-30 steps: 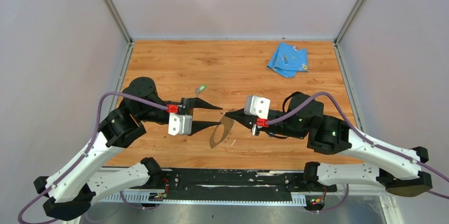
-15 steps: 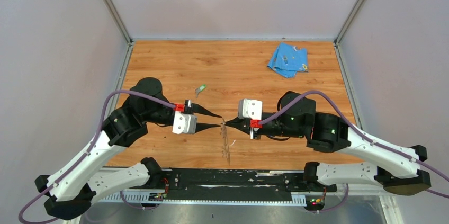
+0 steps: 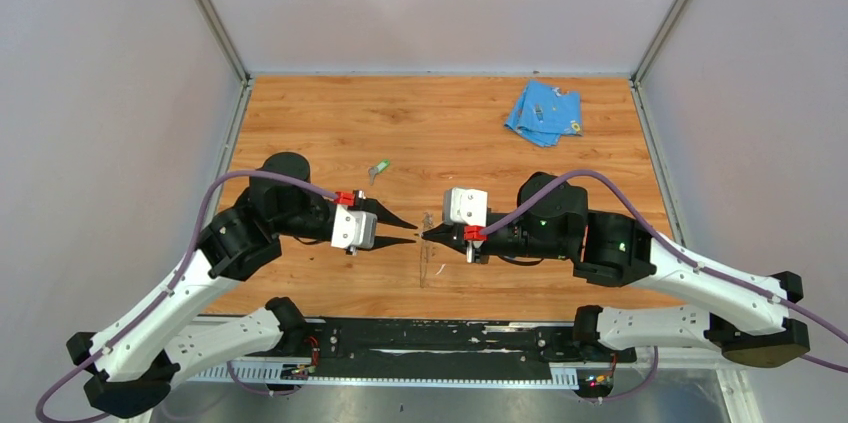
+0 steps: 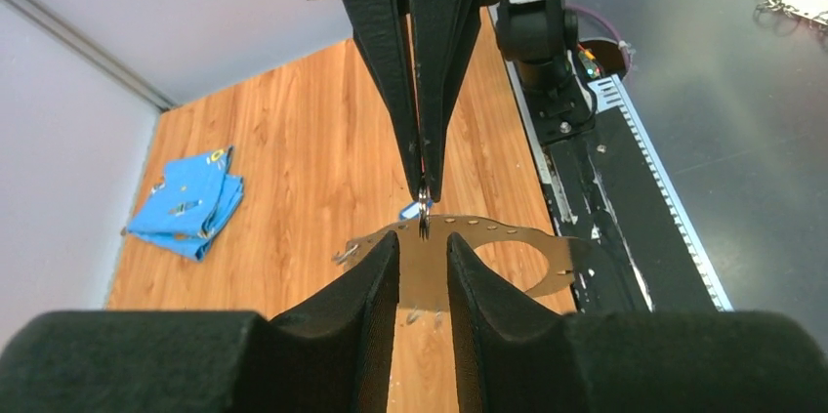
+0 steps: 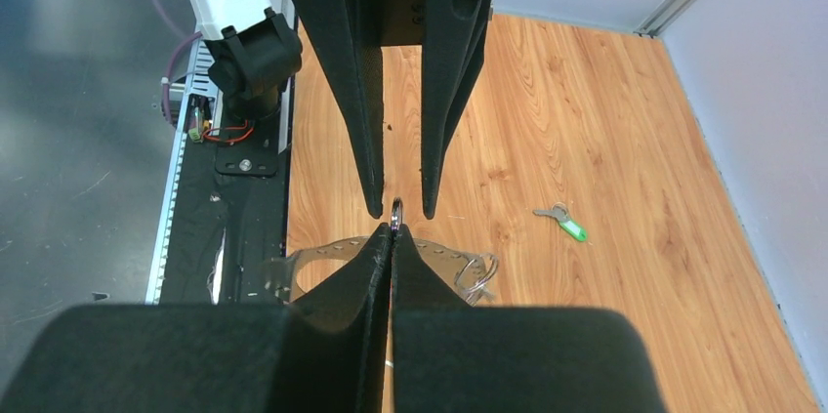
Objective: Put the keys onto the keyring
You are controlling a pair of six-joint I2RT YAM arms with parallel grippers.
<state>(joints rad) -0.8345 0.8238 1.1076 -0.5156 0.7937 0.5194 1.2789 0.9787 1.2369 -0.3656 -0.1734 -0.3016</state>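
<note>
The right end effector (image 5: 393, 237) has its two fingers pressed flat together, pinching the top edge of the keyring (image 4: 508, 233). A small wire loop (image 5: 395, 206) pokes out just past the closed tips. The keyring, a thin grey metal band punched with a row of holes, hangs down from this grip above the worktop (image 3: 450, 133), near its front edge and between the two arms.

The left end effector (image 4: 423, 281) faces it tip to tip. Its fingers are spread with a clear gap and hold nothing. In the right wrist view, the small loop sits between the left fingertips, but contact cannot be told.

The green-headed key (image 5: 566, 226) lies flat on the worktop, behind the left end effector and well apart from the keyring. A folded light-blue cloth (image 3: 543, 113) rests near the far right corner.
</note>
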